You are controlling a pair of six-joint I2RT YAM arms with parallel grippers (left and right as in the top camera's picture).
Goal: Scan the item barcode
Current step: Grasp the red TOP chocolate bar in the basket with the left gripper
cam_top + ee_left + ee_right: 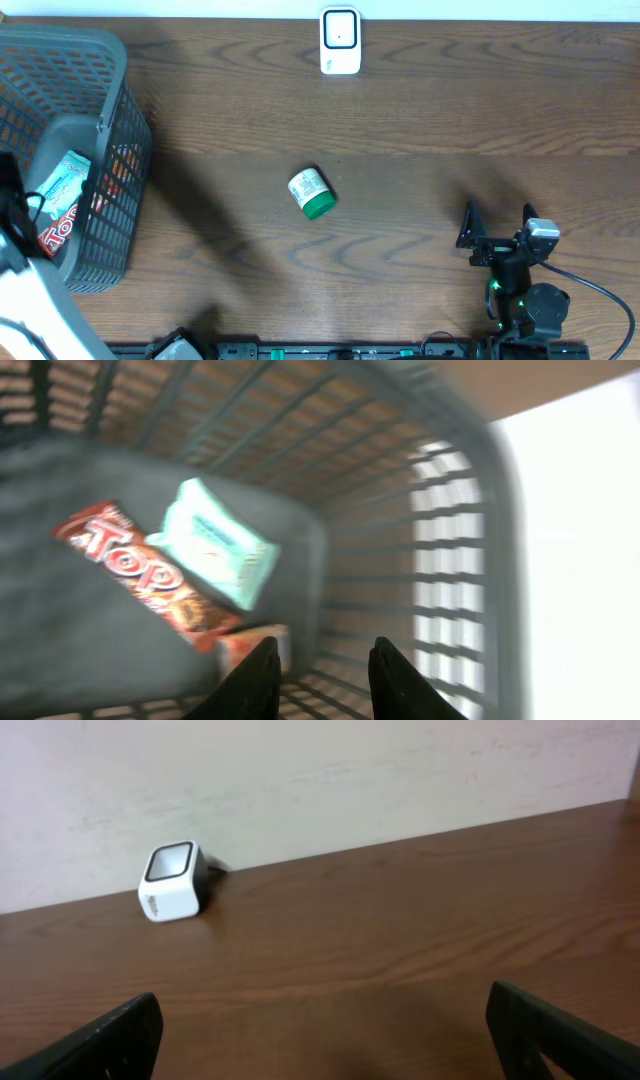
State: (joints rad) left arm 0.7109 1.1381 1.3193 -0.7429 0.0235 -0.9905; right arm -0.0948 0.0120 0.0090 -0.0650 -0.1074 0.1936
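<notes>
The grey basket (pixel 112 70) at the desk's left edge holds a mint packet (pixel 215 545), a red bar (pixel 140 575) and an orange box (pixel 250 648). My left gripper (pixel 325 650) hangs over them, narrowly parted, empty. My right gripper (pixel 498 218) gapes wide, empty, near the front-right corner. The green-capped bottle (pixel 312 192) lies mid-desk, the scanner (pixel 340 42) at the back edge.

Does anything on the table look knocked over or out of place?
One thing: the bottle with the green cap lies on its side in the middle of the table, alone, away from the basket that holds packets. The scanner at the far edge looks fine.
</notes>
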